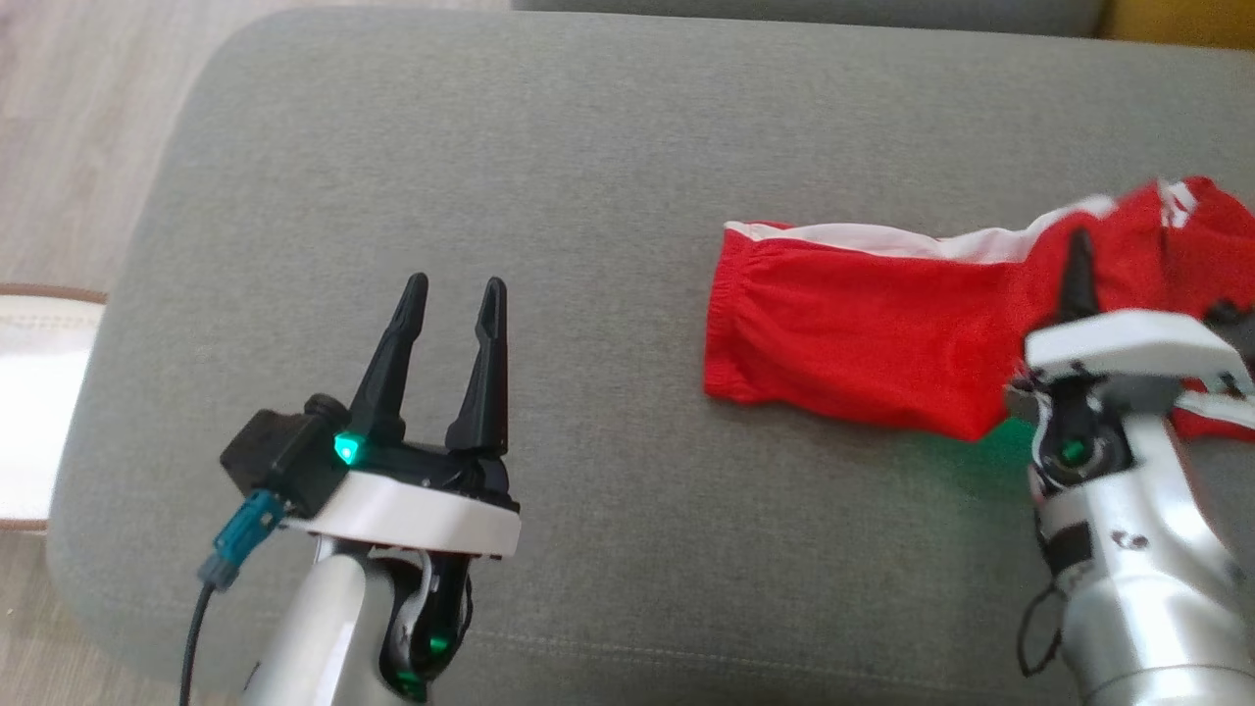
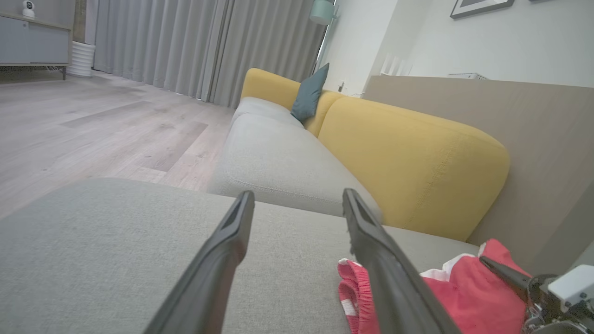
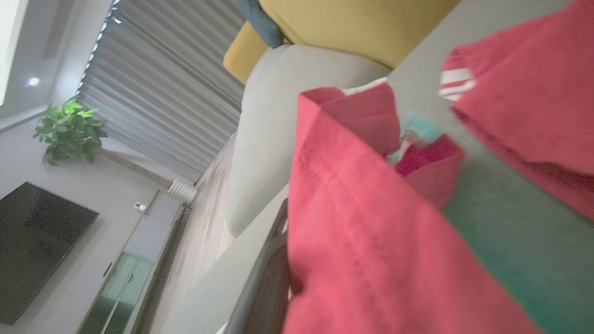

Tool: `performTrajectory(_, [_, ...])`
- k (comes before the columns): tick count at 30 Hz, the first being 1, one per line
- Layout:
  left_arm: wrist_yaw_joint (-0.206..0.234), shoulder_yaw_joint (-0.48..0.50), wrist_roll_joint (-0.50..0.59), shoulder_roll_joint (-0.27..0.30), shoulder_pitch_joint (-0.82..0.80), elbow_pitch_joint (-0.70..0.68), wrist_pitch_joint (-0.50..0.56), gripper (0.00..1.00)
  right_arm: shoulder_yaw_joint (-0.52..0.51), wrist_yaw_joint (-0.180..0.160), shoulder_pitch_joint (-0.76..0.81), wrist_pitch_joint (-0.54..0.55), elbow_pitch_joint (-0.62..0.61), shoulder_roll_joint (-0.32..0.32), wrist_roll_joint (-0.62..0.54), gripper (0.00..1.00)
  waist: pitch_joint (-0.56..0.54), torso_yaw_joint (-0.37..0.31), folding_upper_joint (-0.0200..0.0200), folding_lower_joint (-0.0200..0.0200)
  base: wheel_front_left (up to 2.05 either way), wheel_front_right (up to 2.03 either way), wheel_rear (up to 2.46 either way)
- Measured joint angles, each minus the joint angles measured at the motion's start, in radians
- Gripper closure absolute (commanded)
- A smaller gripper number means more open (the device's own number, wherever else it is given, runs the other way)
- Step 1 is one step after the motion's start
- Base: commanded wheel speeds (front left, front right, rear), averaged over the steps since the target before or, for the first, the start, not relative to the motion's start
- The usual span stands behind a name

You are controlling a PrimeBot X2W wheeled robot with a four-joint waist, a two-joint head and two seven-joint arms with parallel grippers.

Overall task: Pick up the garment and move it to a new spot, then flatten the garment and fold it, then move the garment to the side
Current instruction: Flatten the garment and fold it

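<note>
Item one, left jaws: wide open and empty, with the two dark fingers (image 1: 392,358) spread apart above the bare grey seat cushion (image 1: 608,157) at my lower left. In the left wrist view I see the same fingers (image 2: 222,264) parted, with cushion between them. Item two, right jaws: closed, gripping a fold of the garment (image 1: 853,343). One dark fingertip (image 1: 1079,270) stands against the red cloth in the head view. In the right wrist view the garment (image 3: 371,260) drapes over a finger (image 3: 274,278) close to the lens. Item three, garment: red, with a white side stripe and a gathered elastic band at its left end. It lies on the right half of the cushion, left end flat and right end bunched around the right jaws, well apart from the left jaws. Item four, surroundings: a yellow backrest (image 2: 417,162) behind the cushion, a teal pillow (image 2: 308,93) leaning on it, grey curtains (image 2: 185,46), wooden floor (image 2: 93,120), a potted plant (image 3: 69,130) and a dark screen (image 3: 37,246).
</note>
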Motion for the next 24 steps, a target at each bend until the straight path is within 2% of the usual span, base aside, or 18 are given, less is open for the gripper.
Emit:
performTrajectory(14, [0.009, -0.014, -0.009, 0.001, 0.015, 0.007, 0.000, 0.00, 0.380, 0.000, -0.007, -0.042, -0.103, -0.001, 0.006, 1.00, -0.025, 0.090, 0.0000, 0.0000, 0.00, 0.00, 0.00])
performTrajectory(24, [0.018, -0.015, -0.014, 0.002, 0.027, 0.010, 0.000, 0.00, 0.571, 0.000, -0.002, -0.011, -0.112, -0.003, -0.036, 1.00, -0.034, 0.135, 0.0000, 0.0000, 0.00, 0.00, 0.00])
